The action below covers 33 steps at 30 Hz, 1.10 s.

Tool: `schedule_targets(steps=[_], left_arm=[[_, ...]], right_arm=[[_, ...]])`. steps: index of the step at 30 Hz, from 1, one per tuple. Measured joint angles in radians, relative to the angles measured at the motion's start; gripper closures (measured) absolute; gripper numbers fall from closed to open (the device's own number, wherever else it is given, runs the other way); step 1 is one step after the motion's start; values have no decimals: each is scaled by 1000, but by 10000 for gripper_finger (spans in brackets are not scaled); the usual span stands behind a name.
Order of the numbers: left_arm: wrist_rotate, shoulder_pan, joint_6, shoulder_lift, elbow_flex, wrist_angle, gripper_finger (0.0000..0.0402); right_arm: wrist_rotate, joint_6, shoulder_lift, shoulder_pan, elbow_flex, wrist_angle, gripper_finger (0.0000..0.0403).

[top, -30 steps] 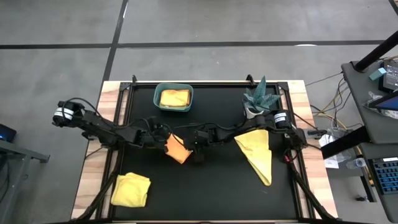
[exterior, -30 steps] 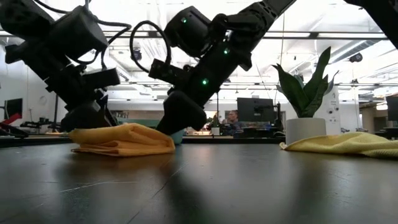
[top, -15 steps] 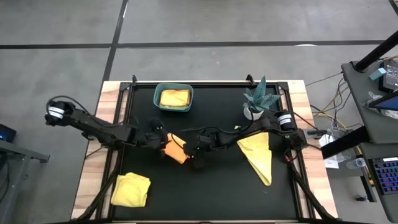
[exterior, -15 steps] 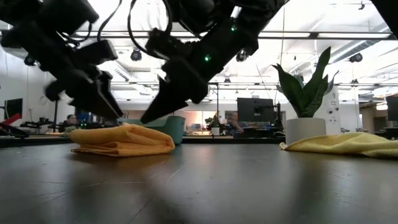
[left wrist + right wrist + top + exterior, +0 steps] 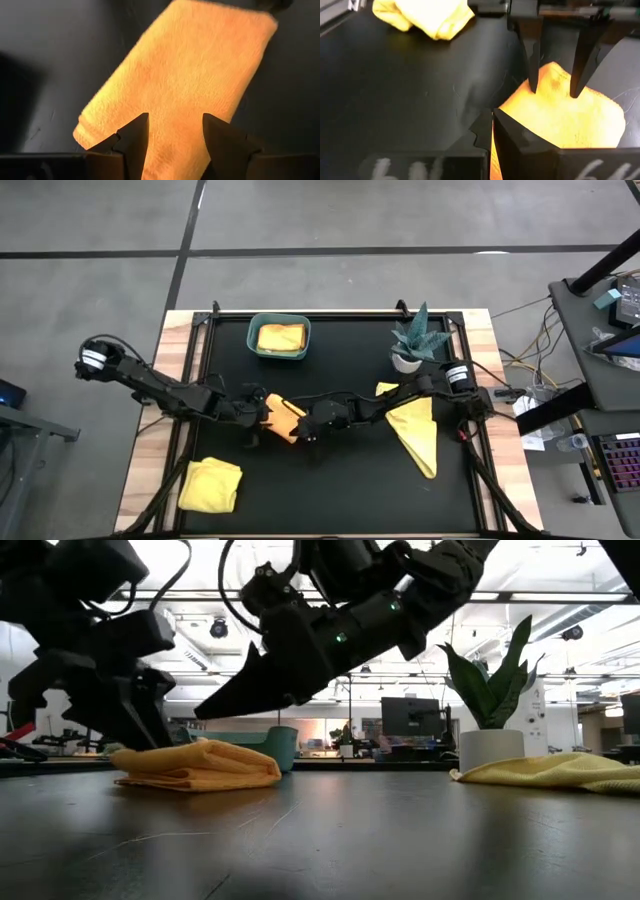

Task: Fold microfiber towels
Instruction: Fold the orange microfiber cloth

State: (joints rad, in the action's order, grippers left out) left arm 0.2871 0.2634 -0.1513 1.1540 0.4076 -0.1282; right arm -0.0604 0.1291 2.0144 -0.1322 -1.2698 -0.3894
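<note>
Both arms are at the folded orange microfiber towel [image 5: 283, 417] near the middle of the black worktop [image 5: 340, 480], slightly toward the left edge.

What changed over the last second: a second ago both grippers were pressed down on the towel. Half a second ago they were lifted and pulled apart. Now the left gripper [image 5: 171, 131] is back down at the towel's left end, jaws moderately apart, straddling the cloth with tips at its surface, not pinching. The right gripper [image 5: 312, 427] has swung lower and sits just off the towel's right end, jaws shut on nothing, tip hovering above the cloth in the low view.

Towel itself hasn't shifted. It lies as a flat layered rectangle with stacked edges showing.

Judgement: the fold on the orange one looks done and the press-down is over. Left arm looks set up for a grab, likely to move the towel to the teal plastic bin [image 5: 279, 353] at the far edge, which already holds a folded yellow cloth [image 5: 281, 337].

Remaining work:
- crumpled yellow towel [image 5: 211, 484] near the front-left corner
- loosely spread yellow towel [image 5: 414, 428] toward the right edge, near the small potted plant [image 5: 417, 340]
</note>
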Motion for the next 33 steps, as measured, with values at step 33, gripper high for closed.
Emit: schedule_targets(steps=[33], left_arm=[[67,-2,-25,12,3,-101,231]], right_arm=[[-54,-86,131,20,-11,-72,394]])
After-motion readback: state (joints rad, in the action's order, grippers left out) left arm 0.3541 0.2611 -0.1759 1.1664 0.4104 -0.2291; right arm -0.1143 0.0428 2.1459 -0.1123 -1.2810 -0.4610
